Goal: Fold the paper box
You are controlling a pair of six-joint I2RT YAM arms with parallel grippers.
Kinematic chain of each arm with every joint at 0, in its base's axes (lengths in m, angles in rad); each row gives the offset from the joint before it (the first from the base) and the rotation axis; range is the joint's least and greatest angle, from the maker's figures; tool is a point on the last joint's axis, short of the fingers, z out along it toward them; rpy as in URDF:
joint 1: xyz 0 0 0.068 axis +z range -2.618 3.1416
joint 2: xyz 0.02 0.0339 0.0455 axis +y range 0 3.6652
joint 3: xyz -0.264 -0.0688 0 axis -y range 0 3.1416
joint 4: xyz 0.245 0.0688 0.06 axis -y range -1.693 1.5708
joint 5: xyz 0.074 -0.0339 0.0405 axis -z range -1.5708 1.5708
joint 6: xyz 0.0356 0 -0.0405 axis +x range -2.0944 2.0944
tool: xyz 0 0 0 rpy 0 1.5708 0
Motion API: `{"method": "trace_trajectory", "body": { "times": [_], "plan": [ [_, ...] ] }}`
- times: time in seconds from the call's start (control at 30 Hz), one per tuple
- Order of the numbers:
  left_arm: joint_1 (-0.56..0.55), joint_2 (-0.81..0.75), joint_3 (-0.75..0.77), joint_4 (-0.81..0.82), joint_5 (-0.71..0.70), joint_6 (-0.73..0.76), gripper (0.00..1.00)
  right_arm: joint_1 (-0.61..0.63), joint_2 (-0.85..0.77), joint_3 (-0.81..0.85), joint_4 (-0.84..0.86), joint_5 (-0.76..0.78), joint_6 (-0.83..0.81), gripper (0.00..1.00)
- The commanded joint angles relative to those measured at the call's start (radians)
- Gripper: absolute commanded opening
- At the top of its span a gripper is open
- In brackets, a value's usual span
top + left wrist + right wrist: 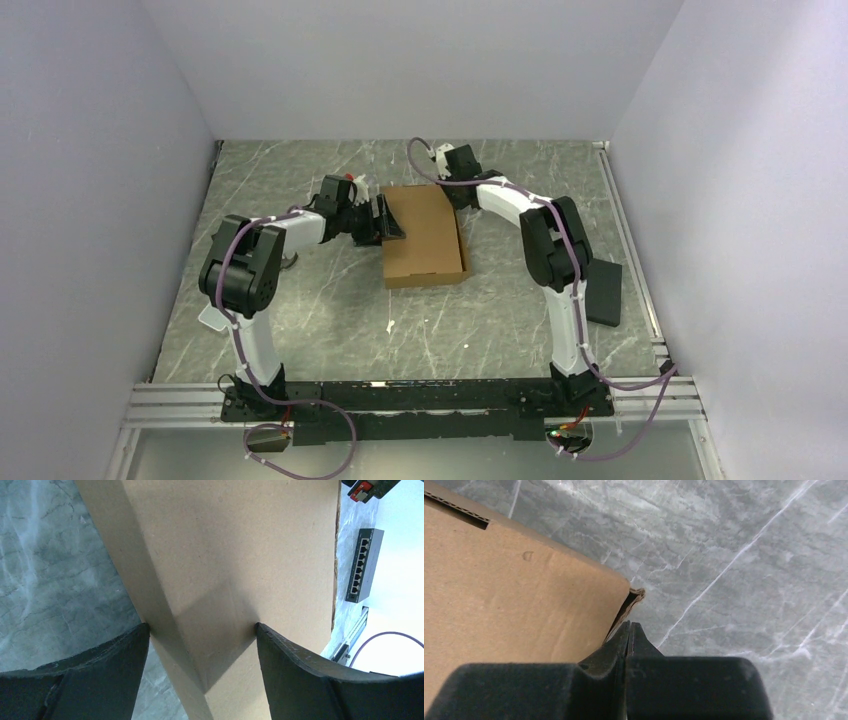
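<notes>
Cardboard sits just above the centre of the overhead view. The paper box (422,235) lies on the table (300,330), drawn up into a shallow rectangular shape with its top panel down and its long side running up the frame. We judge the folding nearly done, with only the edges and corners left to seat.

The left end effector (201,627) is at the box's left edge. In its wrist view the fingers stand wide apart, and the crease where the top panel meets the side wall runs between them. It clamps nothing. We take this astride stance as a way to steady or press that edge while the other arm works.

The right end effector (629,630) is fully closed and empty. Its tip is just beside a box corner, the upper right one in the overhead view, where a bit of flap shows in a narrow gap. Closed fingers make a slim point, which we read as suited to nudging that corner in.

The table is grey, marbled with pale veins. Plain white walls (400,60) enclose it on three sides. An aluminium rail (420,395) along the bottom of the overhead view carries both arm bases. A network switch (364,565) lies at the right of the left wrist view, well apart from the box.
</notes>
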Motion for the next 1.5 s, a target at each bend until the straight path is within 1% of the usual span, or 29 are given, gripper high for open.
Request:
{"method": "trace_trajectory", "body": {
  "times": [0.0, 0.07, 0.13, 0.2, 0.3, 0.37, 0.47, 0.53, 0.6, 0.73, 0.83, 0.97, 1.07, 1.23, 1.37, 1.47],
  "plan": [
    [-0.050, 0.028, 0.024, 0.048, 0.062, 0.014, 0.80, 0.074, -0.021, 0.028, 0.006, -0.001, -0.039, 0.00],
    [-0.048, 0.016, 0.011, 0.039, 0.044, 0.011, 0.81, 0.047, -0.041, 0.003, 0.016, 0.005, -0.048, 0.00],
    [-0.040, 0.005, 0.000, 0.028, 0.022, 0.002, 0.81, 0.003, -0.076, -0.018, 0.001, -0.024, -0.045, 0.00],
    [-0.028, -0.009, -0.021, 0.034, 0.000, -0.019, 0.82, -0.046, -0.132, -0.056, -0.013, -0.076, -0.050, 0.02],
    [-0.015, -0.038, -0.056, 0.067, -0.015, -0.053, 0.82, -0.101, -0.240, -0.147, -0.045, -0.195, -0.075, 0.06],
    [-0.012, -0.053, -0.074, 0.090, -0.020, -0.074, 0.83, -0.109, -0.324, -0.237, -0.054, -0.241, -0.092, 0.08],
    [-0.011, -0.067, -0.091, 0.114, -0.016, -0.111, 0.84, -0.105, -0.443, -0.407, -0.021, -0.277, -0.023, 0.09],
    [-0.013, -0.069, -0.099, 0.126, -0.003, -0.133, 0.84, -0.094, -0.489, -0.483, -0.021, -0.293, 0.033, 0.10],
    [-0.019, -0.071, -0.104, 0.126, -0.001, -0.155, 0.84, -0.076, -0.498, -0.528, -0.024, -0.293, 0.058, 0.12],
    [-0.043, -0.074, -0.111, 0.129, -0.009, -0.171, 0.84, -0.030, -0.443, -0.525, -0.040, -0.297, 0.071, 0.12],
    [-0.060, -0.071, -0.120, 0.146, -0.013, -0.189, 0.84, 0.039, -0.411, -0.508, -0.046, -0.298, 0.067, 0.11],
    [-0.079, -0.068, -0.140, 0.176, -0.028, -0.213, 0.83, 0.104, -0.447, -0.509, -0.029, -0.304, 0.061, 0.11],
    [-0.081, -0.075, -0.156, 0.186, -0.040, -0.223, 0.83, 0.082, -0.475, -0.515, -0.030, -0.234, 0.055, 0.11],
    [-0.081, -0.132, -0.181, 0.194, -0.079, -0.222, 0.85, -0.005, -0.569, -0.578, -0.050, -0.184, 0.044, 0.13],
    [-0.081, -0.202, -0.207, 0.198, -0.139, -0.229, 0.88, -0.023, -0.667, -0.692, -0.018, -0.179, 0.047, 0.14],
    [-0.081, -0.270, -0.226, 0.176, -0.189, -0.214, 0.94, -0.026, -0.676, -0.720, -0.053, -0.196, 0.093, 0.13]
  ]
}}
